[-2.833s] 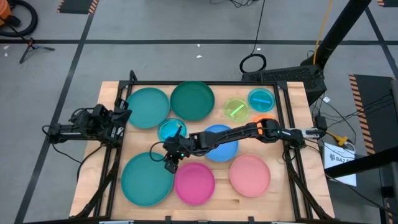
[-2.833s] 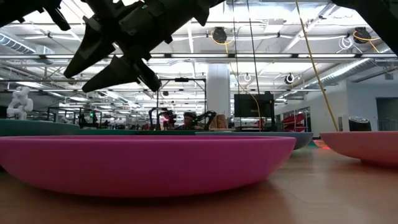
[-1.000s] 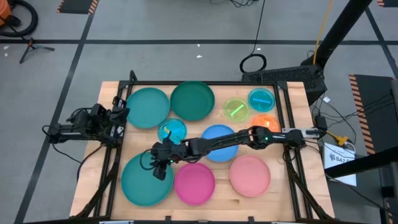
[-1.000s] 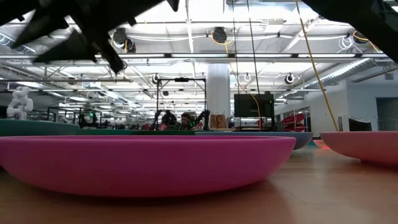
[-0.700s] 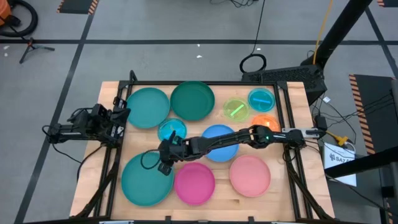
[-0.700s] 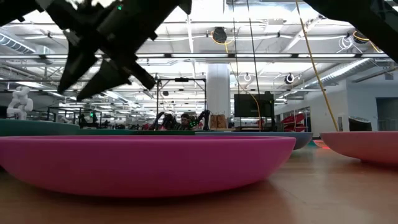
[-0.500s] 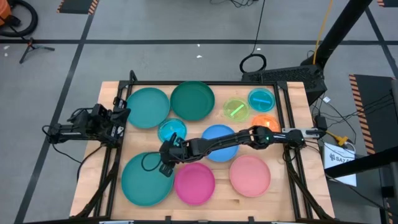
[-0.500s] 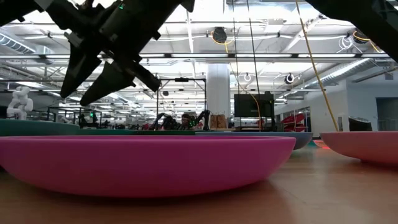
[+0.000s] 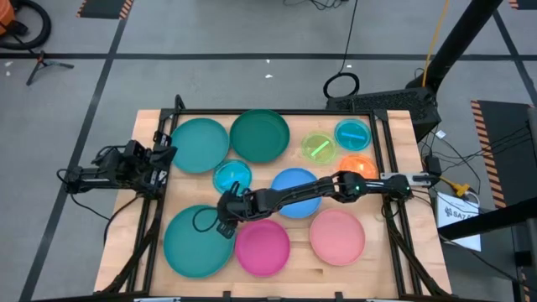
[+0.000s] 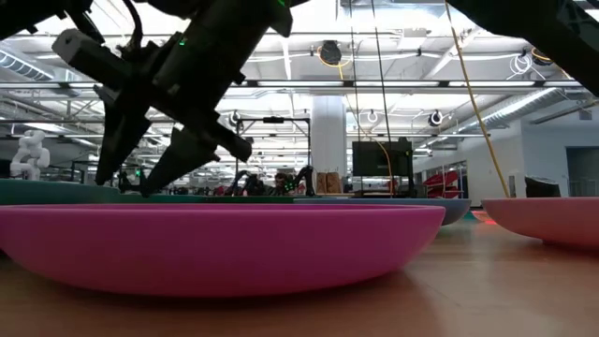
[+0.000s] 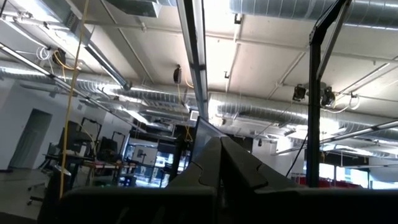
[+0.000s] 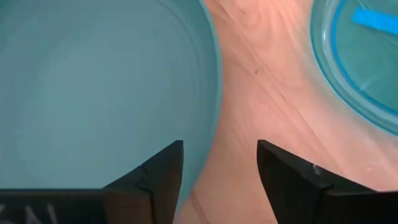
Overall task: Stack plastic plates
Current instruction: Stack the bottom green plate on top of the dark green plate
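Ten plastic plates (image 9: 260,135) lie flat and unstacked on the table: three large teal, blue, magenta, pink, and small cyan, lime and orange ones.

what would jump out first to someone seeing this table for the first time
The spread of bright plastic plates on the wooden table: large teal ones at the left and back, a magenta plate and a pink plate at the front. Next, the right arm stretched across the middle, its open right gripper straddling the rim of the front teal plate. The left gripper waits at the table's left edge.
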Robot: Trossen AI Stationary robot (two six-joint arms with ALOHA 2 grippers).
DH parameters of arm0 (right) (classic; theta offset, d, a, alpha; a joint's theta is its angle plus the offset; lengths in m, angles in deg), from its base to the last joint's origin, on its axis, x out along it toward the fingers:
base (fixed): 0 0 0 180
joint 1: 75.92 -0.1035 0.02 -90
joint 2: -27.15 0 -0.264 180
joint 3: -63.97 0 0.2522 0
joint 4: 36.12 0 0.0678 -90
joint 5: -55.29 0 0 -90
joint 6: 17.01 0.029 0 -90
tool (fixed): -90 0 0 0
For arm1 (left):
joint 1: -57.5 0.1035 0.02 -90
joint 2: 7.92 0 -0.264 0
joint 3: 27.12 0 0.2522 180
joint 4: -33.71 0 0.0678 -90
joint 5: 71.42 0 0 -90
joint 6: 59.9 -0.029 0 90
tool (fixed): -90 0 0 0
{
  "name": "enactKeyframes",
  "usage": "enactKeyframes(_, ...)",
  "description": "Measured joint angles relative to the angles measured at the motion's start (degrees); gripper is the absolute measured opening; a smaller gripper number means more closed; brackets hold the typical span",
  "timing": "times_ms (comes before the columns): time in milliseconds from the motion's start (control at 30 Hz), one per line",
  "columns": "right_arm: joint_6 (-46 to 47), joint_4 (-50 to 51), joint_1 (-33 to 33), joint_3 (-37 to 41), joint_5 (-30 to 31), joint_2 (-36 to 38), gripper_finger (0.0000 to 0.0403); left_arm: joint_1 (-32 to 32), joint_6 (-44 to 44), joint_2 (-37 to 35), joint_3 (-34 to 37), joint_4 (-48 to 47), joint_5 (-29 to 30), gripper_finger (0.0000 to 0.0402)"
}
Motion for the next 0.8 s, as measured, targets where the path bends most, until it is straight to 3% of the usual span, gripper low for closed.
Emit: enactKeyframes(800,2.59,-4.74,0.49,0.00,-1.57,-3.06,0.0180,0.00,-0.13,0.00,0.00,0.00,-0.02,0.0010)
